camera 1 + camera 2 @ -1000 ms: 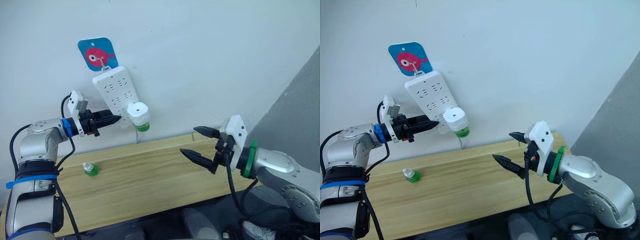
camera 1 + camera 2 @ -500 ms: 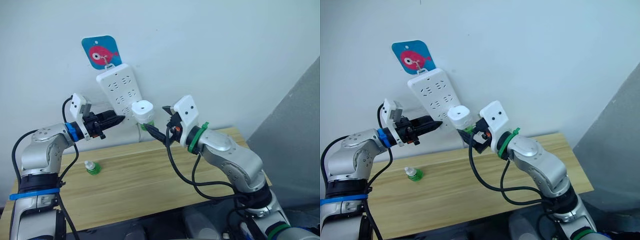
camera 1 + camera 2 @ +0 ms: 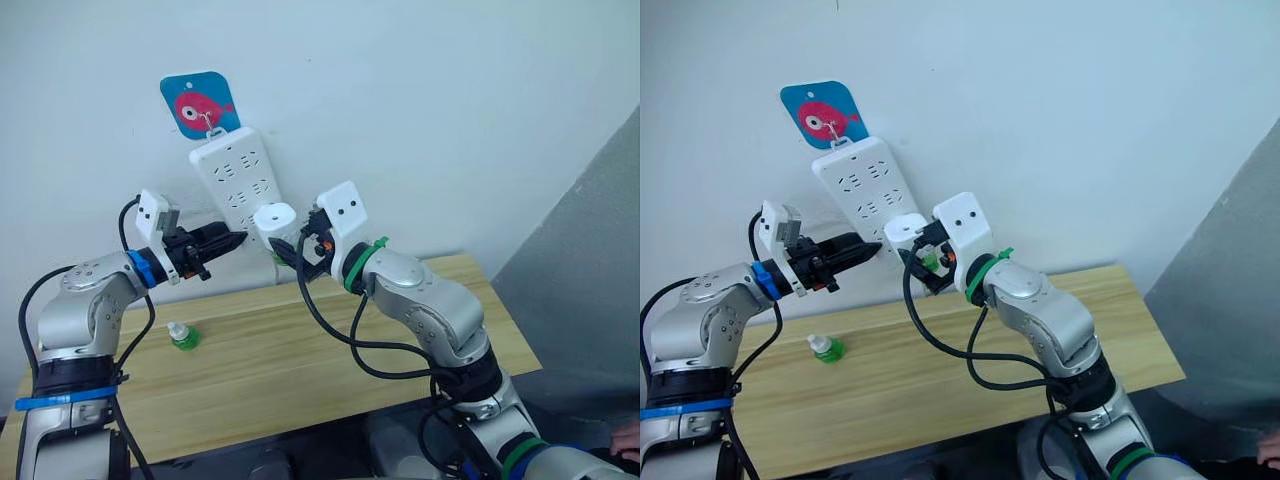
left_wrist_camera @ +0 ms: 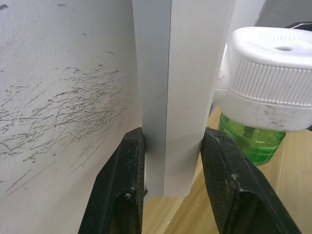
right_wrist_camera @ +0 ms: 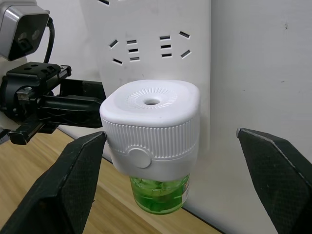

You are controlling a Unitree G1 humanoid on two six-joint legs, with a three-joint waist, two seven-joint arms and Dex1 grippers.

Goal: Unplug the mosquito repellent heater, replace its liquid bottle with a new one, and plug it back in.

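Left gripper (image 4: 168, 195) clamps the lower edge of the white power strip (image 3: 237, 185), its black fingers (image 4: 119, 195) pressed on either side; the strip hangs on the wall from a blue fish hook (image 3: 198, 104). On the wooden table (image 3: 300, 350) below lies a small green bottle (image 3: 181, 338). The heater (image 5: 151, 124) is plugged into the strip's lower end, a green liquid bottle (image 5: 158, 192) under it. Right gripper (image 5: 168, 161) is spread wide around the heater, not touching it.
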